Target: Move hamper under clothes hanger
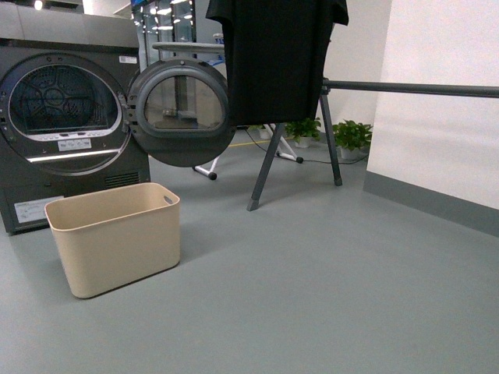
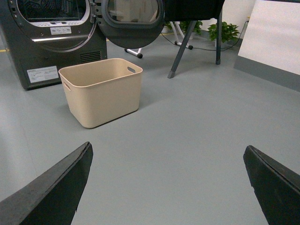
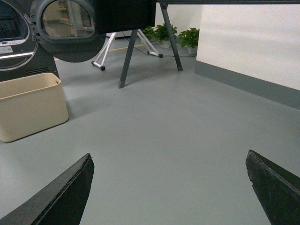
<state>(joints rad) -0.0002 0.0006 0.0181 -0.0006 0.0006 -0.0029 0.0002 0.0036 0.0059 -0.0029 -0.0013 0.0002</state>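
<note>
**Hamper not yet shifted; both claws empty**

At the far left stood the dryer point(image 1: 62, 117), its round door point(image 1: 181, 113) swung open; just in front of it, on the grey floor, sat the hamper point(image 1: 115, 238), upright, with no contents visible; further right a black garment point(image 1: 274, 58) hung from the clothes hanger point(image 1: 413, 88), whose bar ran on rightward past the white wall point(image 1: 444, 156). The hamper lay well apart from the rack's legs and not beneath the bar. The left gripper point(image 2: 167, 152) had its jaws spread wide, gripping nothing; the right gripper point(image 3: 168, 157) likewise; neither touched the hamper. Judgement: no part of the task appeared done; approach, grasp and the shift rightward under the bar were all outstanding.
</note>
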